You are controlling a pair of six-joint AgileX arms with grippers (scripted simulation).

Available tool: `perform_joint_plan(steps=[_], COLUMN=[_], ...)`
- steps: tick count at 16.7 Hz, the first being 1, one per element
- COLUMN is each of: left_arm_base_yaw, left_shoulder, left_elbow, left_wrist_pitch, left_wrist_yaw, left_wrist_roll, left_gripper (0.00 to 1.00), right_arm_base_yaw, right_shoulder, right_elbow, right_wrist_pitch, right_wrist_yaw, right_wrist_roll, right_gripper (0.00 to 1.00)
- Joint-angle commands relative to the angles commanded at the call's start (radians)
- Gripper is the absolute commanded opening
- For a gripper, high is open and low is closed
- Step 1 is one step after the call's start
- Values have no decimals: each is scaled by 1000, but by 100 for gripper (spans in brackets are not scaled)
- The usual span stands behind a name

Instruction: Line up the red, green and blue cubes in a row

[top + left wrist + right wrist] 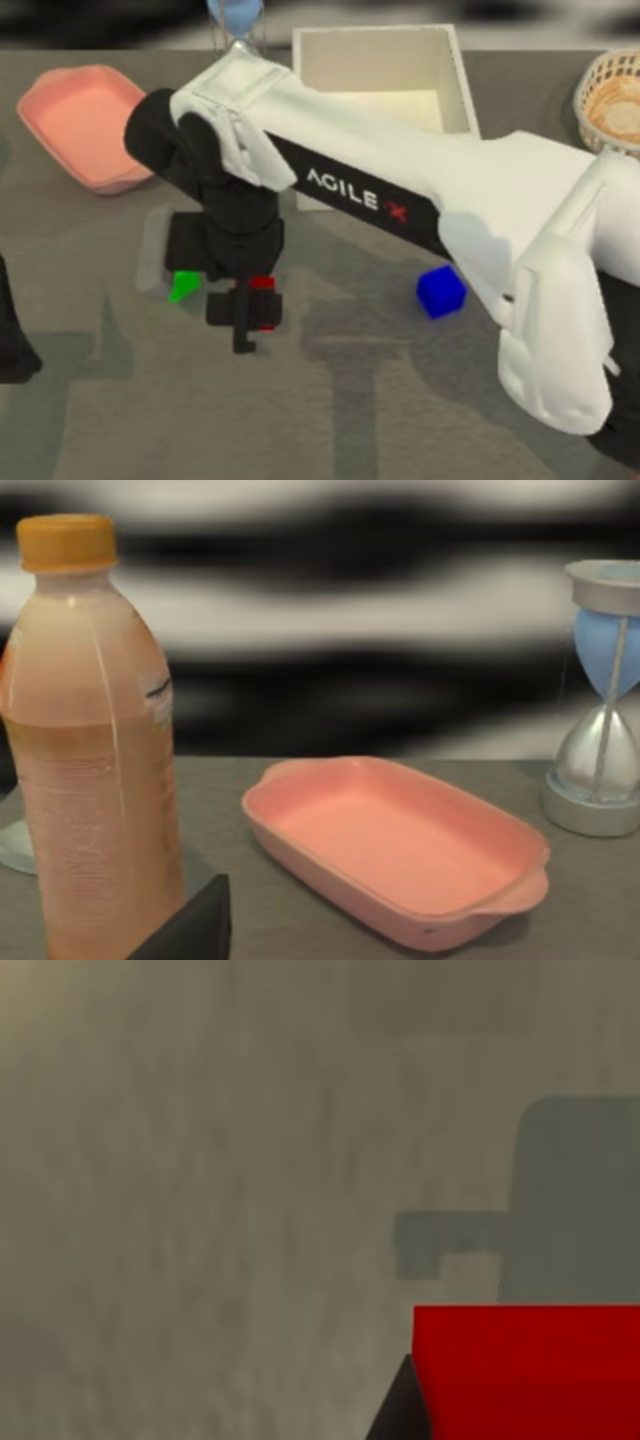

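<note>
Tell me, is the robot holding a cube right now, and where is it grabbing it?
Yes. The right gripper holds the red cube by two opposite sides, beside the green cube. The left arm holds nothing visible.

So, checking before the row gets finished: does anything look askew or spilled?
Nothing spilled or damaged. The right gripper has the red cube between its fingers beside the green cube; the blue cube sits apart.

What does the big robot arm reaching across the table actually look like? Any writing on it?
The right arm has smooth white shells over black joints, with a black strip reading "AGILE" in white and a red X. Its gripper is black and blocky. Of the left arm only a black piece shows at the table's left edge.
</note>
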Motion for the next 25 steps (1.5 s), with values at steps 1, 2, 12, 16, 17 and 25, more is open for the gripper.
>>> perform_joint_plan(steps=[1,2,12,16,17,25], left_arm_base_yaw=[0,0,0,0,0,0], left_shoulder=[0,0,0,0,0,0], left_elbow=[0,0,0,0,0,0], left_wrist_pitch=[0,0,0,0,0,0], left_wrist_yaw=[0,0,0,0,0,0], left_wrist_roll=[0,0,0,0,0,0], left_gripper=[100,100,100,100,100,100], right_arm_base_yaw=[2,4,8,8,8,8], right_shoulder=[-4,-7,-12,-12,-12,-12], right_elbow=[-53,-99,-174,-174,-174,-174], right_wrist_pitch=[42,83,158,158,158,158], right_wrist_yaw=[0,0,1,1,1,1], right_wrist_roll=[-1,-3,-5,-5,-5,-5], right_gripper=[0,0,23,53,60,100])
